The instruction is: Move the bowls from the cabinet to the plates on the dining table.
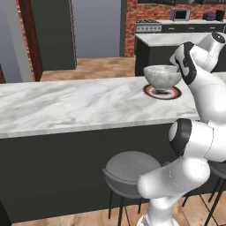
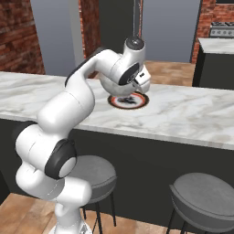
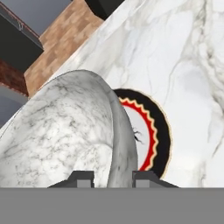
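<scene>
Hovering, left base view: marbled bowl (image 1: 162,75) hangs just above the plate (image 1: 162,92) on the marble table (image 1: 75,103).
Right base view: arm (image 2: 77,98) hides most of the bowl over the plate.
Hand view: fingers (image 3: 113,179) pinching the bowl's rim, plate beneath.

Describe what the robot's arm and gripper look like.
The arm is glossy white, built of rounded, bulbous segments with dark grey to black rings at the joints. No cables are visible, but small dark markings show on the hand and base. The gripper ends in two small, blocky dark grey fingertips.
</scene>
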You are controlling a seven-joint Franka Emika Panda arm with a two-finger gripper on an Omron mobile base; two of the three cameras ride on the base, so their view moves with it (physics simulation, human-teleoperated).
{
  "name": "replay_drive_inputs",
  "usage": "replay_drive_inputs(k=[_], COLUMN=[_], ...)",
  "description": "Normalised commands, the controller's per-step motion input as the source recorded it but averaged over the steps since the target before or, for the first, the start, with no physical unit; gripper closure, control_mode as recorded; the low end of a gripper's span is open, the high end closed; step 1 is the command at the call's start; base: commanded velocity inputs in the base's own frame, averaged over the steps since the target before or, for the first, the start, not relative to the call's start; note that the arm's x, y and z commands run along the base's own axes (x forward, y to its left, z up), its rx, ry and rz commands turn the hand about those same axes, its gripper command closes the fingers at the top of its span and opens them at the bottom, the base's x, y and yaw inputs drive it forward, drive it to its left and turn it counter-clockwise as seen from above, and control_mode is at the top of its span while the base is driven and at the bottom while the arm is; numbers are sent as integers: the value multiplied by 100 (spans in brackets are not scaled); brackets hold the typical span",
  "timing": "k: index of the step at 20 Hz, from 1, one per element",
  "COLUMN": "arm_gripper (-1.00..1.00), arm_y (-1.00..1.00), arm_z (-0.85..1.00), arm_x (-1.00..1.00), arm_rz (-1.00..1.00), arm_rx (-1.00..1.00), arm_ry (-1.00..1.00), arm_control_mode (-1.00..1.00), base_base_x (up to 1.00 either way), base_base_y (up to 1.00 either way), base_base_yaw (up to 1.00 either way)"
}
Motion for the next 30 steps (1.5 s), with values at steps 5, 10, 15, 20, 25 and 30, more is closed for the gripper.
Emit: replay_drive_inputs(k=[5, 10, 15, 20, 25, 30], arm_gripper=[100, 100, 100, 100, 100, 100], arm_y=[-10, -7, -2, 0, 0, 0], arm_z=[-8, -20, -13, -7, -16, -16], arm_x=[0, 3, 7, 10, 13, 19], arm_rz=[-2, -1, 0, 0, 0, 0], arm_rx=[1, 0, 0, 0, 0, 0], arm_ry=[-5, -1, 0, 0, -1, 0], arm_control_mode=[-100, -100, -100, -100, -100, -100], base_base_x=[0, 0, 0, 0, 0, 0], base_base_y=[0, 0, 0, 0, 0, 0], base_base_yaw=[0, 0, 0, 0, 0, 0])
